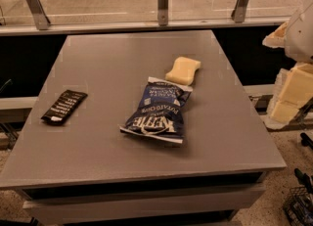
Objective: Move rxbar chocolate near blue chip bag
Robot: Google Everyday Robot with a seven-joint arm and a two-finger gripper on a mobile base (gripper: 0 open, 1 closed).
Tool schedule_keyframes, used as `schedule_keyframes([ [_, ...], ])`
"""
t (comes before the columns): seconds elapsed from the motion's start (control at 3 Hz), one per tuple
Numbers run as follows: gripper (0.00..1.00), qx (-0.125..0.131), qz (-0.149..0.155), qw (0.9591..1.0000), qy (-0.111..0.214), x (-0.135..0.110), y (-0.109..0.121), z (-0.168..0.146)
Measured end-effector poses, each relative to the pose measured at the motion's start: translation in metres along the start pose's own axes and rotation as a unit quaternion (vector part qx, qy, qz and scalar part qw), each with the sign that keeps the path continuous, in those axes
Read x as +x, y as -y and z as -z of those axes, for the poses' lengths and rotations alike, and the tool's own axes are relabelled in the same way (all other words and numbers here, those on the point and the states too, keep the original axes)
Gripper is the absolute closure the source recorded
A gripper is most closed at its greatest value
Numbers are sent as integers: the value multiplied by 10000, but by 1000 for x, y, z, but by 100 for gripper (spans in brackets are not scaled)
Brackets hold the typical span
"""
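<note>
The rxbar chocolate (64, 106), a small flat black wrapper with white lettering, lies near the left edge of the grey table (98, 63). The blue chip bag (158, 113), dark blue with white "Kettle" lettering, lies near the table's middle, well to the right of the bar. My gripper (288, 103) and the pale arm parts hang off the table's right side, beyond its edge, far from both things and holding nothing that I can see.
A pale yellow sponge (183, 70) lies just behind the chip bag's top end, touching or nearly touching it. A glass railing with metal posts (163, 2) runs behind the table. A wire basket (299, 205) stands on the floor at the lower right.
</note>
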State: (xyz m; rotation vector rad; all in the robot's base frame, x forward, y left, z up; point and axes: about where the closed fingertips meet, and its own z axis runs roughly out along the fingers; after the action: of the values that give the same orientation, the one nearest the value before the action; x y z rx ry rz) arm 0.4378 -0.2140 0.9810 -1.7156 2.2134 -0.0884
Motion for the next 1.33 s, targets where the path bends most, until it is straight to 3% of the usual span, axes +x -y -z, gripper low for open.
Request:
schedule_keyframes([
  [0.33, 0, 35, 91, 9997, 210, -16, -10, 5],
  [0.67, 0, 36, 91, 9997, 210, -16, -10, 5],
  [1.0, 0, -317, 322, 9988, 191, -15, -13, -5],
  [1.33, 0, -793, 903, 9927, 137, -27, -33, -12],
])
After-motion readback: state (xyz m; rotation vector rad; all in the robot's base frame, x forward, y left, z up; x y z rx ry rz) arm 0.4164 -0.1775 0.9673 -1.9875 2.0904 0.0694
